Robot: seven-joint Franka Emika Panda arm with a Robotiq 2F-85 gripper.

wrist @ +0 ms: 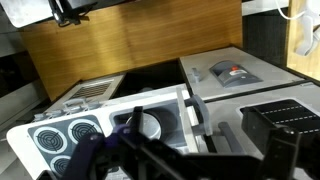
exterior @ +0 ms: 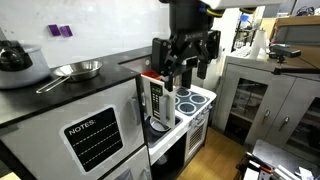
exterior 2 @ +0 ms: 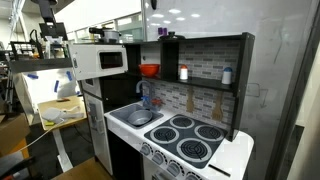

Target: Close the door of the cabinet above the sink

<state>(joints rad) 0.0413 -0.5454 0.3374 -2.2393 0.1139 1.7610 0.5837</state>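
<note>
The toy kitchen's upper cabinet (exterior 2: 200,60) sits above the sink (exterior 2: 140,117) and stove. Its white door (exterior 2: 170,57) stands swung out. In an exterior view the door (exterior: 160,52) shows as a white panel just below my gripper (exterior: 188,70). The gripper hangs above the counter with its fingers spread, open and empty. In the wrist view the gripper (wrist: 190,150) looks down on the sink (wrist: 150,125) and the door's grey handle (wrist: 196,108). The cabinet door is seen edge-on there.
A red bowl (exterior 2: 148,70) and small bottles (exterior 2: 184,72) stand on the cabinet shelf. The stove burners (exterior: 192,100) lie below the gripper. The cabinet's open door looks like a white microwave (exterior 2: 100,60) front. A pan (exterior: 80,70) and a pot (exterior: 15,58) rest on the black countertop.
</note>
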